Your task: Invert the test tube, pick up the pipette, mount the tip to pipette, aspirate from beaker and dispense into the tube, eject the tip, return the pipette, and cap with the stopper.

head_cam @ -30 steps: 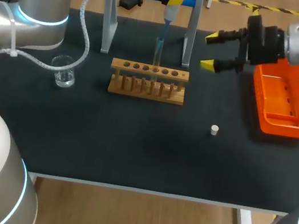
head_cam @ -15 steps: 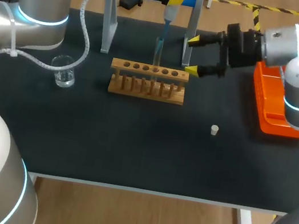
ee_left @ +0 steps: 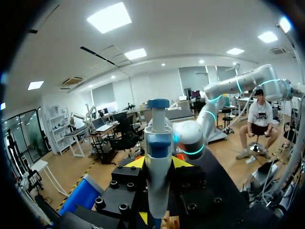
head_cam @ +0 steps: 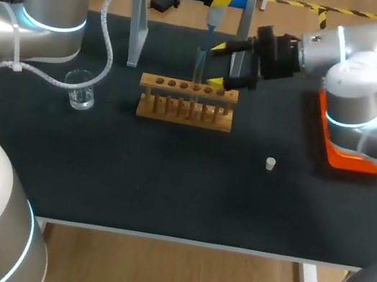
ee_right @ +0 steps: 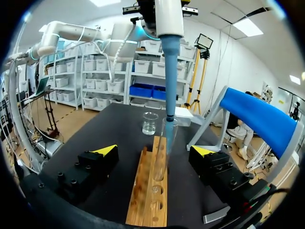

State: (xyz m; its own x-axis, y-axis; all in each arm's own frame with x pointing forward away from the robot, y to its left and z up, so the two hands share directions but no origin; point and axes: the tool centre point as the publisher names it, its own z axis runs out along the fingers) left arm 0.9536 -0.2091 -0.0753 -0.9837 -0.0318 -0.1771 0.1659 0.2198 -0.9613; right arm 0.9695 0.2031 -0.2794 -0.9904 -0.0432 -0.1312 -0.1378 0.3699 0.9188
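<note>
While I hold the pipette (head_cam: 213, 15) over the rack (head_cam: 186, 104), left gripper (ee_left: 157, 163): fingers clamped on the pipette body from both sides, top centre of the head frame.
Left arm: comes in from the upper left corner of the head frame.
Pipette: upright, plunger end up, blue tip (ee_right: 168, 95) pointing straight down.
Tip: mounted on the pipette, lower end inside the mouth of the test tube (ee_right: 162, 160).
Test tube: clear, upright, mouth up, in a middle hole of the rack; liquid level can't tell.
Rack: wooden, one row of holes, upper middle of the head frame, long side facing the camera.
Right gripper (ee_right: 155, 150): fingers wide apart, one on each side of the tube and rack, holding nothing; in the head frame just right of the tube, above the rack's right end.
Right arm: comes in from the right edge of the head frame, passing over the orange tray (head_cam: 351, 151).
Beaker (head_cam: 81, 89): clear, upright, left of the rack, apart from it; contents can't tell.
Stopper (head_cam: 270, 163): small, white, on the dark table (head_cam: 165, 188), lower right of the rack, well apart from both grippers.
Stand (head_cam: 137, 41): grey legs behind the rack, pipette hanging between them.
</note>
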